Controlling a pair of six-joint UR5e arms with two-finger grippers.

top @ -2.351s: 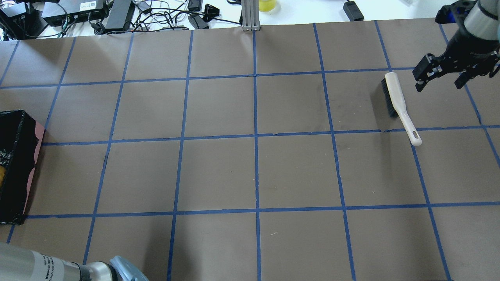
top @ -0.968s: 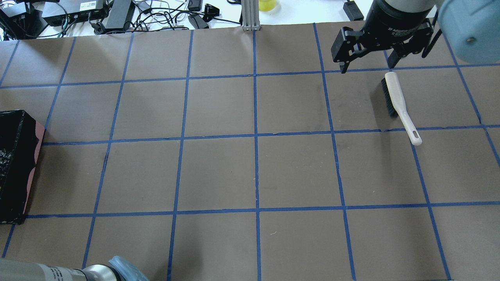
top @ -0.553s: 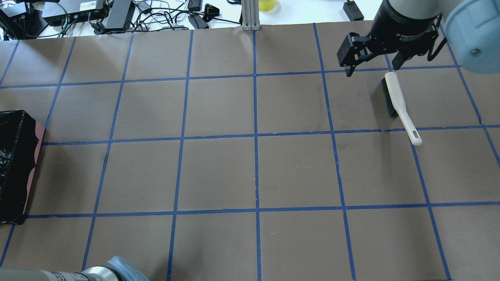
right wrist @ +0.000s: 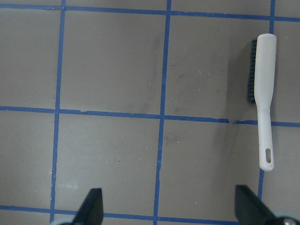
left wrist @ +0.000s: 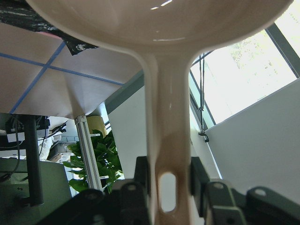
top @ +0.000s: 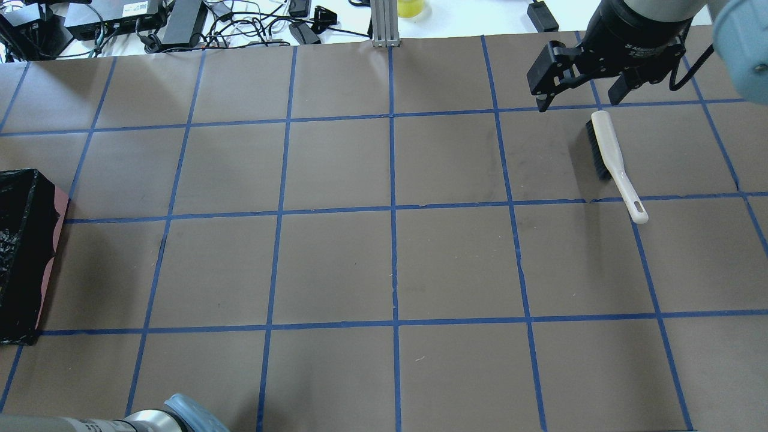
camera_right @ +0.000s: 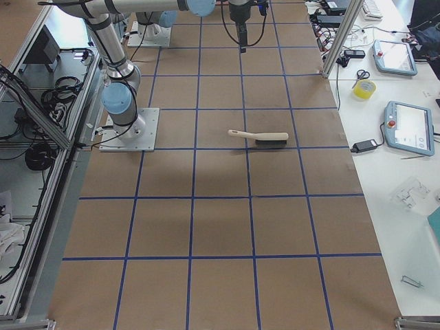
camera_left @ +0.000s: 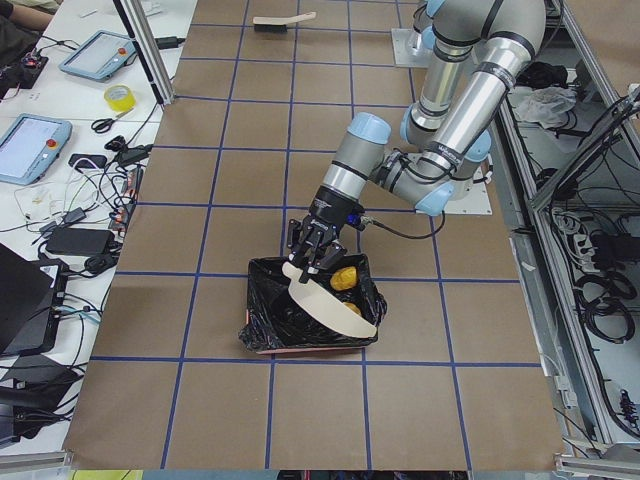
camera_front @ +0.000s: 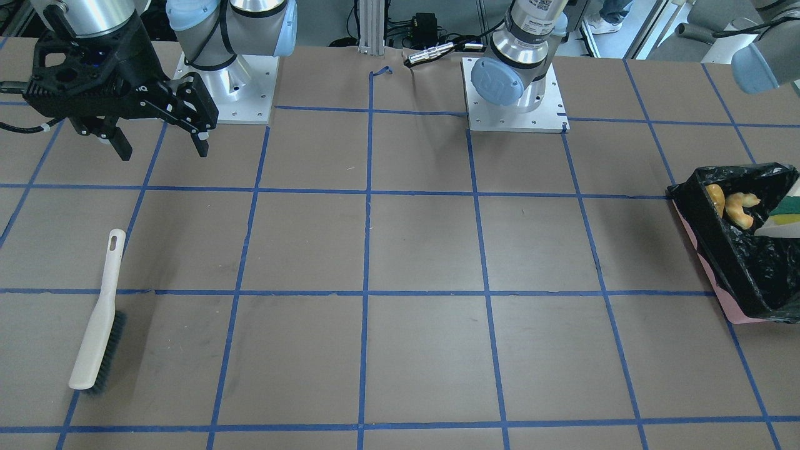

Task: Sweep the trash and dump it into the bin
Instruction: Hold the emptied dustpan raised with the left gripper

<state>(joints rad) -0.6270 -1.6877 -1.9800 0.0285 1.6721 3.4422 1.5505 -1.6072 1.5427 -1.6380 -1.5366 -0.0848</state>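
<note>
The bin (camera_front: 744, 281), pink-sided with a black bag, stands at the table's end on my left side; it also shows in the overhead view (top: 24, 258). A golden potato-like lump (camera_front: 715, 197) and a pale croissant (camera_front: 742, 209) lie inside it. The green-and-yellow sponge (camera_front: 785, 209) sits at the lip of the beige dustpan (camera_left: 330, 300), which is tilted over the bin. My left gripper (left wrist: 168, 180) is shut on the dustpan handle. My right gripper (top: 579, 102) is open and empty, raised beyond the brush (top: 611, 157).
The white-handled brush with dark bristles (camera_front: 100, 319) lies flat on the brown paper on my right side. Cables and boxes (top: 150, 24) line the far table edge, beside an aluminium post (top: 384, 24). Both arm bases (camera_front: 512, 94) stand at the robot's edge.
My right gripper, open throughout, has swung from the right of the brush to beyond its head, then drifted slightly right. The brush has not moved. The left arm's elbow shifted a little.
</note>
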